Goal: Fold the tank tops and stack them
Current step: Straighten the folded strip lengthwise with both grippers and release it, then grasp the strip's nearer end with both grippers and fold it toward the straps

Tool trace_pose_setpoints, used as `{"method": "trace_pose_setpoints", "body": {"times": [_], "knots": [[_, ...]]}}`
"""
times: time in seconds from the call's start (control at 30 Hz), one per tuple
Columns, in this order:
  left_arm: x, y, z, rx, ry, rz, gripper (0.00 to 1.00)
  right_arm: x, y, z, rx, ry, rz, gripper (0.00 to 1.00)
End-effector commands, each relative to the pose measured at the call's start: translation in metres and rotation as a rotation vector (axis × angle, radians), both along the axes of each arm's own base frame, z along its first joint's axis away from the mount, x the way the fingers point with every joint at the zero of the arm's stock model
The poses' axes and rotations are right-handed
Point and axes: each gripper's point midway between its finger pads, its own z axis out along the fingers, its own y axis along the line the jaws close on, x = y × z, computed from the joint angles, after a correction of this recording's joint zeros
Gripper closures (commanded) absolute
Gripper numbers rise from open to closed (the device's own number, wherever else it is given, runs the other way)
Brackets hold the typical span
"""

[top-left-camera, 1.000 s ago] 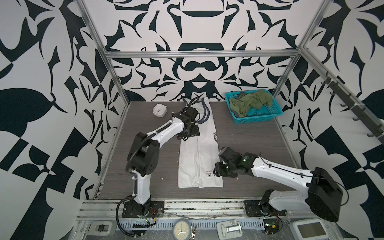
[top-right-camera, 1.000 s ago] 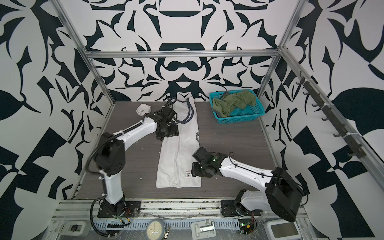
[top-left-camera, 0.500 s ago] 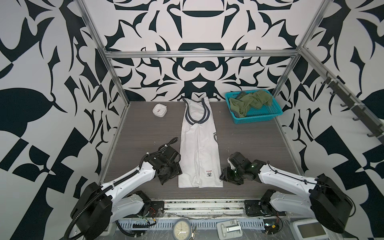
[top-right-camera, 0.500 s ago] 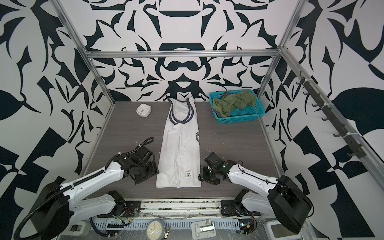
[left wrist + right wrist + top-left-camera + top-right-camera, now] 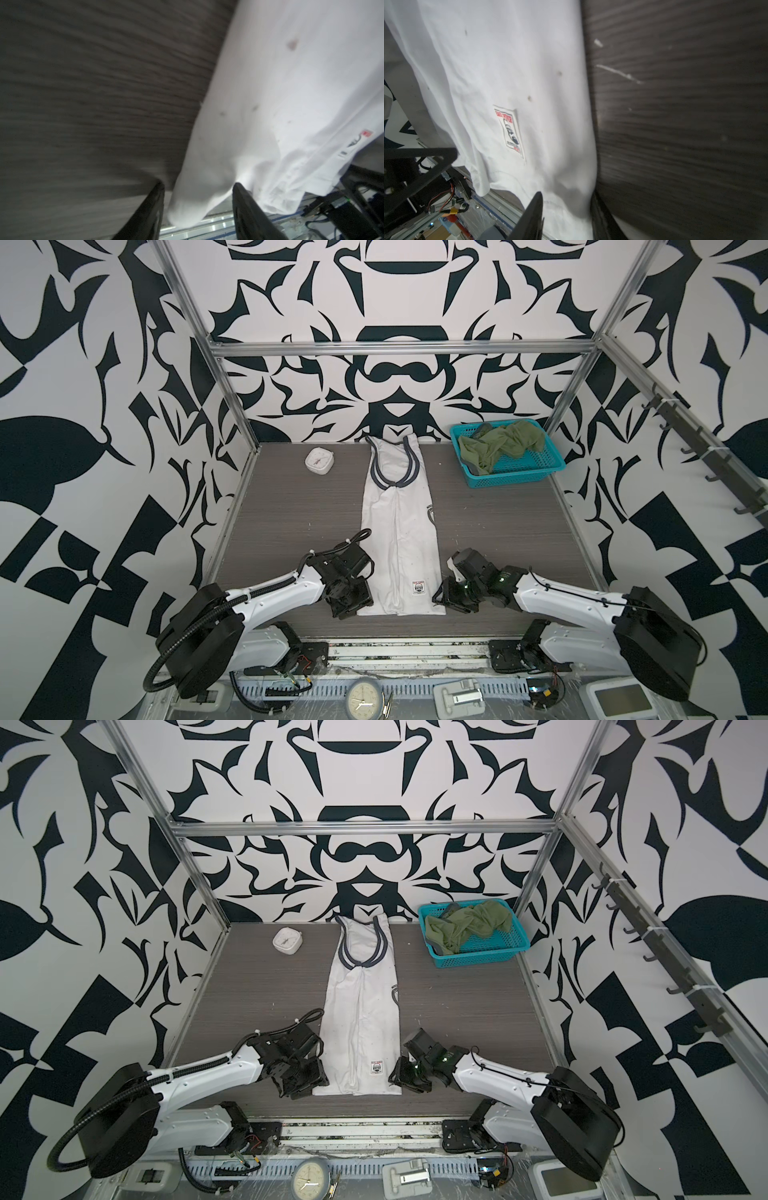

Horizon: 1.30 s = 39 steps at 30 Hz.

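The white cloth tank top with navy trim (image 5: 399, 531) lies folded into a narrow strip along the middle of the dark wood-grain bench (image 5: 291, 510), hem frontward, probably so both hem corners can be lifted for a cross fold; the crumpled olive green tank top (image 5: 498, 445) sits in the teal plastic basket (image 5: 515, 481); the left pincer (image 5: 197, 187) stands half-wide astride one hem corner, the right pincer (image 5: 566, 195) narrower astride the other; neither visibly pinches.

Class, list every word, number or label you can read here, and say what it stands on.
None can be read.
Patch on the white tank top: red lettering, blurred.
Small square clock: dial marks too small.
Round clock at the front edge: numerals too small.
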Motion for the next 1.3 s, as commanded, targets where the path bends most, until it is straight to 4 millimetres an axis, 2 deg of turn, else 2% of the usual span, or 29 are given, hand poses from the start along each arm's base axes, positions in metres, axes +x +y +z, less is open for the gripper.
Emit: {"method": "trace_pose_setpoints", "body": {"times": [0.0,0.1,0.23,0.27,0.4,0.57,0.67,0.77,0.9,1.07,1.13,1.27], "knots": [[-0.006,-0.004,-0.010,0.031,0.022,-0.015,0.54,-0.016,-0.014,-0.015,-0.092,0.055,-0.008,0.69],[-0.010,-0.009,-0.007,0.033,0.015,-0.021,0.68,-0.016,-0.015,-0.011,-0.116,0.034,-0.004,0.83],[-0.015,-0.004,-0.002,0.062,-0.009,-0.018,0.80,-0.019,-0.016,-0.004,-0.138,0.006,0.006,0.98],[-0.015,-0.006,0.005,0.044,-0.031,-0.017,0.83,-0.020,-0.016,-0.002,-0.138,0.001,0.007,1.00],[-0.022,-0.004,0.014,0.057,-0.056,-0.023,0.91,-0.027,-0.015,0.005,-0.147,-0.015,0.018,1.00],[-0.038,-0.007,0.034,0.081,-0.111,-0.049,0.94,-0.041,-0.017,0.025,-0.155,-0.037,0.023,1.00],[-0.043,-0.013,0.052,0.067,-0.157,-0.058,0.95,-0.042,-0.019,0.046,-0.136,-0.064,0.014,1.00],[-0.031,-0.019,0.076,0.045,-0.234,-0.049,0.96,-0.031,-0.011,0.078,-0.078,-0.139,0.008,1.00],[0.013,-0.029,0.111,0.026,-0.342,-0.061,0.96,0.007,0.005,0.117,-0.039,-0.250,0.029,1.00],[0.097,-0.044,0.152,-0.043,-0.455,-0.028,0.97,0.078,0.015,0.147,0.027,-0.341,0.001,1.00],[0.139,-0.048,0.156,-0.034,-0.494,-0.012,0.97,0.111,0.015,0.161,-0.003,-0.419,0.020,1.00],[0.202,-0.053,0.162,-0.039,-0.523,-0.011,0.97,0.171,0.013,0.175,-0.082,-0.500,0.042,1.00]]}}
